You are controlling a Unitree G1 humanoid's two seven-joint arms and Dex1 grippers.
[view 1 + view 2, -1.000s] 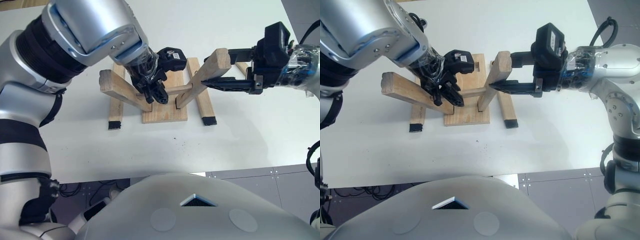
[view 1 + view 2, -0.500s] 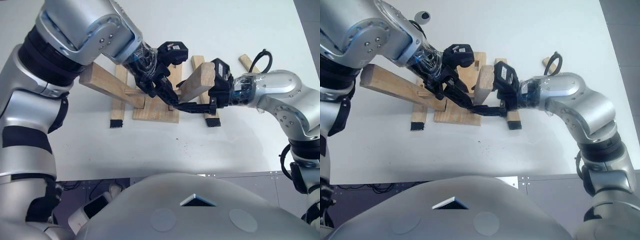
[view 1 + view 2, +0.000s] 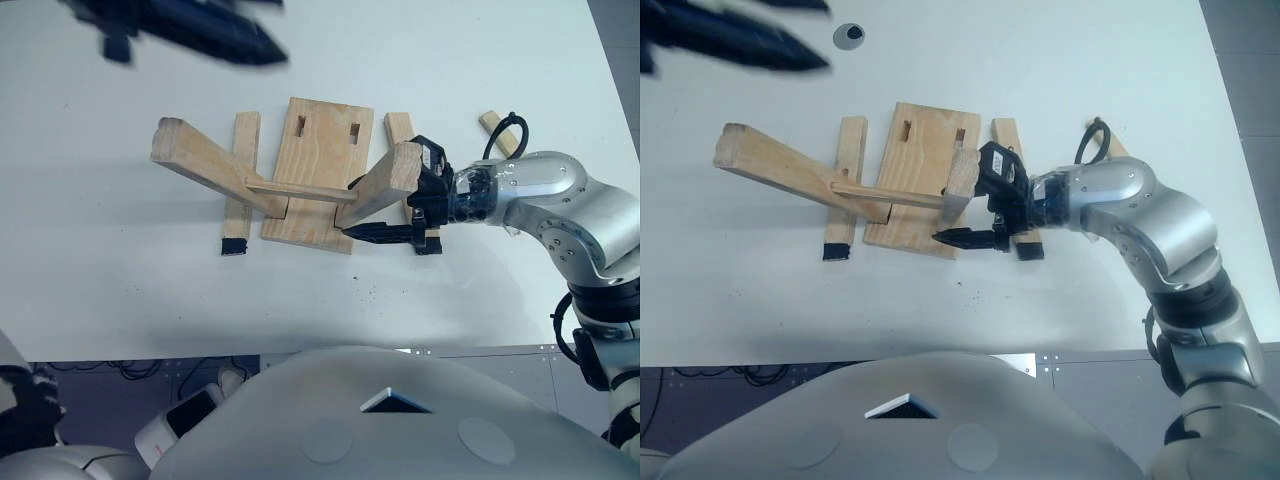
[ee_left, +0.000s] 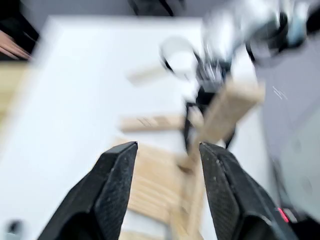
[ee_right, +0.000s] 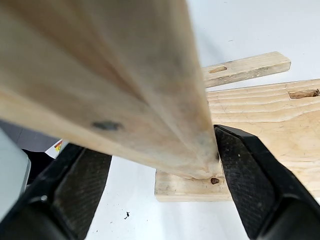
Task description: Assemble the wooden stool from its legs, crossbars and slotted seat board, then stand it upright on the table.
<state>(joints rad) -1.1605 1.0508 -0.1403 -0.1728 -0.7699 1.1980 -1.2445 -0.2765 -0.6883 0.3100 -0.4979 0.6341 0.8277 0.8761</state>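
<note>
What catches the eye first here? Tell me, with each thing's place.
In the middle of the table, two slanted legs joined by a crossbar stand on the flat seat board. The right gripper has its jaws clamped around the right-hand leg near its foot. The left gripper hangs blurred above the table's far left, jaws apart and empty.

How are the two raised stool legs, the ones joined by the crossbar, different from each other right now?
The left raised leg has nothing holding it, while the right raised leg sits between the fingers of the right gripper. The left raised leg slants far out beyond the seat board, while the right raised leg stands steeper, close over the board's edge. Both are thick bare wood, linked by the crossbar.
</note>
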